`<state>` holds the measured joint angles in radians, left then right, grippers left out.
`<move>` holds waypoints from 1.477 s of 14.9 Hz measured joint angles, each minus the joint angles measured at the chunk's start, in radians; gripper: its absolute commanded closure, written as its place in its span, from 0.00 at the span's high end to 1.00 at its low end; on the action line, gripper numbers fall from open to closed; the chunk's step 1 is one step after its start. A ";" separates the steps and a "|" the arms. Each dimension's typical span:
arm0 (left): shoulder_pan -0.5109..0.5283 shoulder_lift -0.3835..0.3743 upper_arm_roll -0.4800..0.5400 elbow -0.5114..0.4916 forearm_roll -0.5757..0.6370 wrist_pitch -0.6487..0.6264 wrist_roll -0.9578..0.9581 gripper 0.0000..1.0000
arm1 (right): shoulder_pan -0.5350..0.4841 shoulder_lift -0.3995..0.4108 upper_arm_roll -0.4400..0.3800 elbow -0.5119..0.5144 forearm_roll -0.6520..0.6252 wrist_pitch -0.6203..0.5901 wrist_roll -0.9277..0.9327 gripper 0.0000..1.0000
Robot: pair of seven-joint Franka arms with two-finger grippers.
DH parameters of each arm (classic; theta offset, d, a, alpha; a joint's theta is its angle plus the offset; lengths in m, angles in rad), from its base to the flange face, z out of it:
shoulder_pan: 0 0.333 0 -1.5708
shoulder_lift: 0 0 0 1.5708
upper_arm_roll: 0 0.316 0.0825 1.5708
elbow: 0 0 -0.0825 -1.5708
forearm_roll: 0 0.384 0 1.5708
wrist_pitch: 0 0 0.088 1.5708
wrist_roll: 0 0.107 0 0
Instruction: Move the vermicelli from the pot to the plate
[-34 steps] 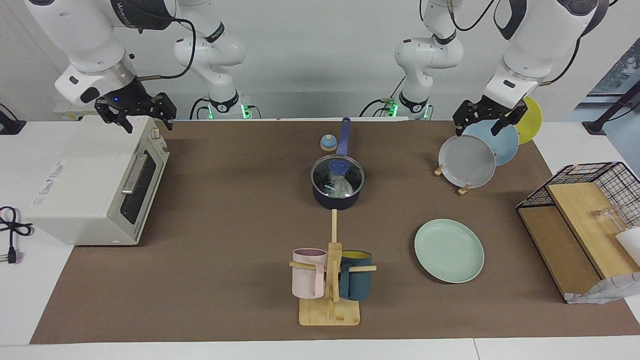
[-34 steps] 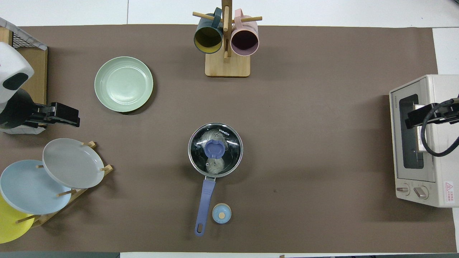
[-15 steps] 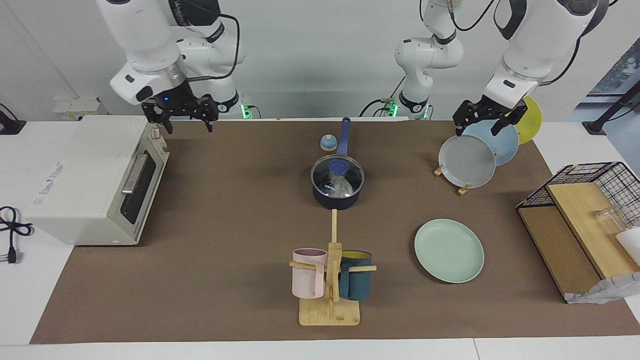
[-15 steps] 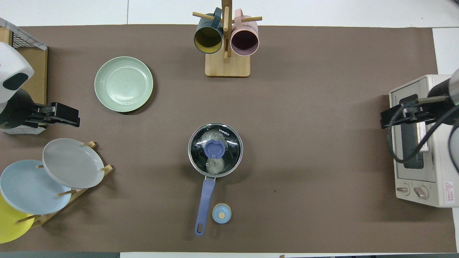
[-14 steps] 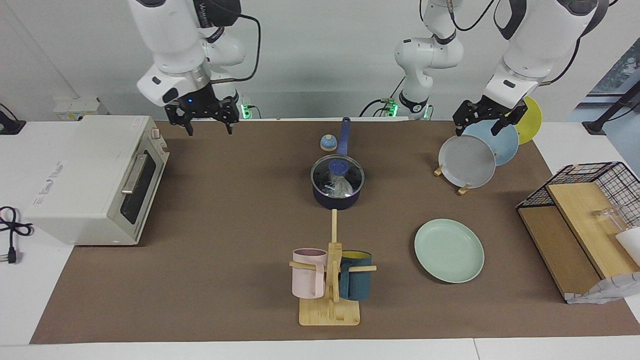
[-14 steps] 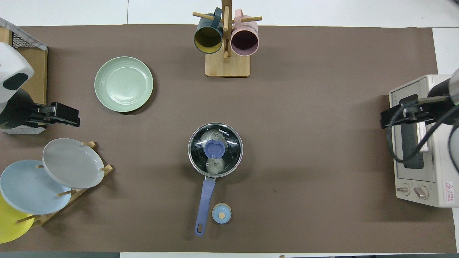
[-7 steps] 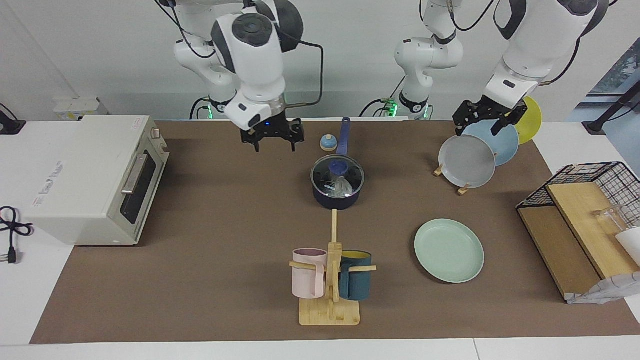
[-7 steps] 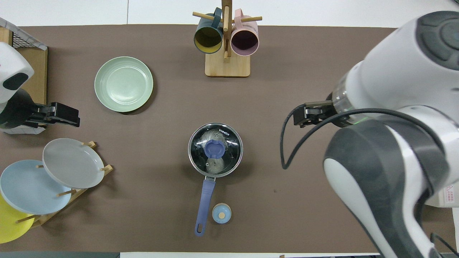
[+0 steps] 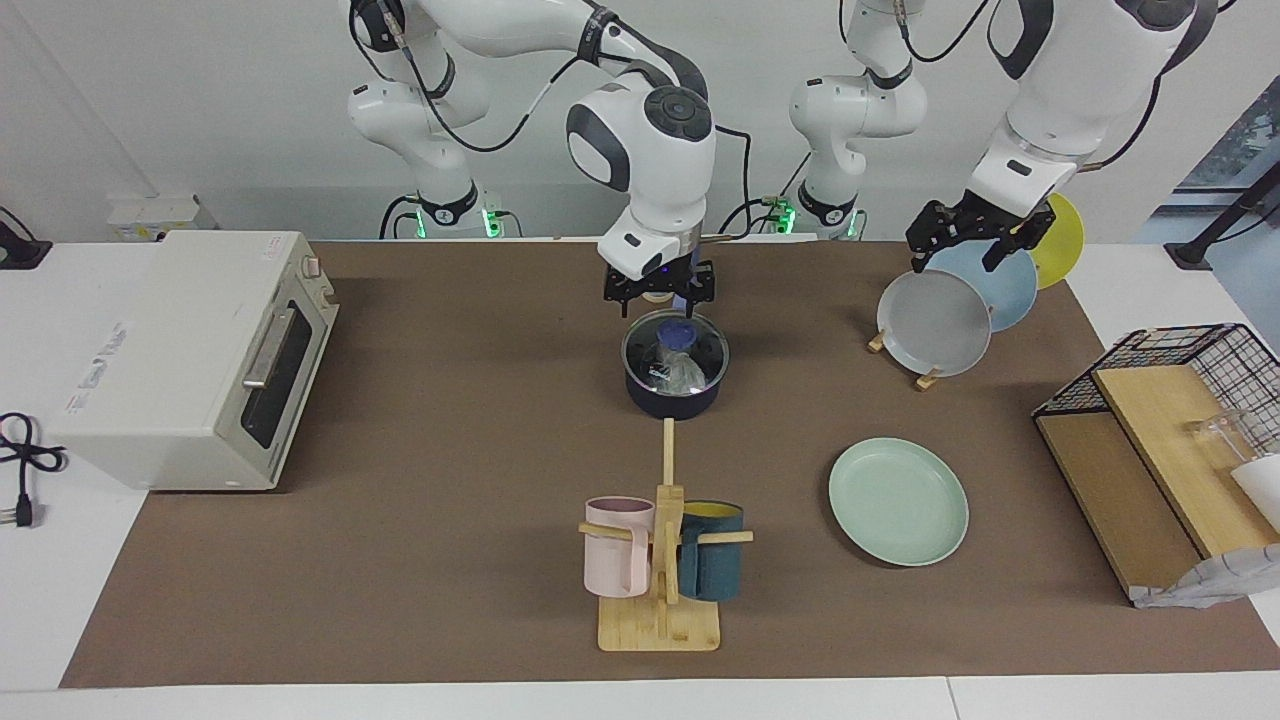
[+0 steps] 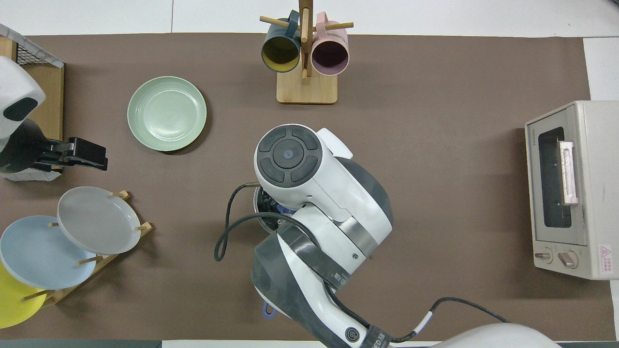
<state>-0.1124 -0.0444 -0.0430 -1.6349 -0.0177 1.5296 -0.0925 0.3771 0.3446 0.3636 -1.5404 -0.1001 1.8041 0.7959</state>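
Toward the right arm's end of the bench: a white toaster oven, door shut, on the white surface at the edge of the brown mat

At mid-bench: right end effector pointing down, fingers spread apart, gripping nothing, low over the robot-side edge of the glass lid and its blue knob; contact with the lid not discernible. Lid seated on the navy pot; vermicelli inside the pot, seen through the glass. From overhead, pot almost wholly covered by the right arm

Farther from the robots than the pot: a wooden mug rack carrying a pink and a navy mug

Toward the left arm's end: mint-green plate lying flat and bare, well apart from the pot. Nearer the robots, left end effector idle beside the grey plate in its rack, fingers apart, holding nothing. At the bench's end, a wire basket

Plain white wall past the arm bases
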 measured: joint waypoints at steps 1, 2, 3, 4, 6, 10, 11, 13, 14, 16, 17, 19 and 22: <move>0.000 0.000 0.000 0.000 0.000 0.000 0.000 1.00 | -0.003 0.006 -0.001 0.000 0.000 0.011 0.001 1.00; 0.000 0.000 0.001 0.000 0.000 0.001 0.000 1.00 | -0.004 0.010 -0.002 0.000 0.000 0.022 0.004 1.00; 0.000 0.000 0.001 0.000 0.000 0.002 0.000 1.00 | 0.000 0.015 -0.001 -0.001 0.001 0.031 0.016 1.00; 0.000 0.000 0.001 0.000 0.000 0.003 0.000 1.00 | 0.012 0.022 -0.001 -0.003 0.001 0.042 0.036 1.00; 0.001 0.000 0.001 0.000 0.000 0.003 0.000 1.00 | 0.041 0.043 0.000 -0.005 0.000 0.060 0.072 1.00; 0.001 0.000 0.002 0.000 0.000 0.005 0.000 1.00 | 0.055 0.064 0.000 -0.018 -0.014 0.097 0.080 1.00; 0.001 0.000 0.002 0.000 0.000 0.005 0.000 1.00 | 0.056 0.065 0.000 -0.027 -0.028 0.104 0.080 1.00; 0.001 0.000 0.002 0.000 0.000 0.005 -0.001 1.00 | 0.058 0.065 0.000 -0.042 -0.043 0.120 0.080 1.00; 0.002 0.000 0.002 0.000 0.000 0.006 -0.001 1.00 | 0.059 0.065 0.000 -0.047 -0.044 0.124 0.080 1.00; 0.002 0.000 0.002 0.000 0.000 0.006 -0.001 1.00 | 0.059 0.065 0.000 -0.052 -0.044 0.129 0.080 0.91; 0.002 0.000 0.002 0.000 0.000 0.006 -0.002 1.00 | 0.059 0.065 0.000 -0.053 -0.044 0.131 0.080 0.86; 0.002 0.000 0.002 0.000 0.000 0.006 -0.002 1.00 | 0.059 0.065 0.000 -0.056 -0.044 0.132 0.077 0.76; 0.002 0.000 0.002 0.000 0.000 0.007 -0.002 1.00 | 0.060 0.065 0.000 -0.058 -0.045 0.132 0.076 0.64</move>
<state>-0.1106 -0.0444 -0.0406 -1.6349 -0.0177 1.5365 -0.0948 0.4367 0.4095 0.3636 -1.5984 -0.1447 1.9361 0.8717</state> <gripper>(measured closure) 0.000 0.282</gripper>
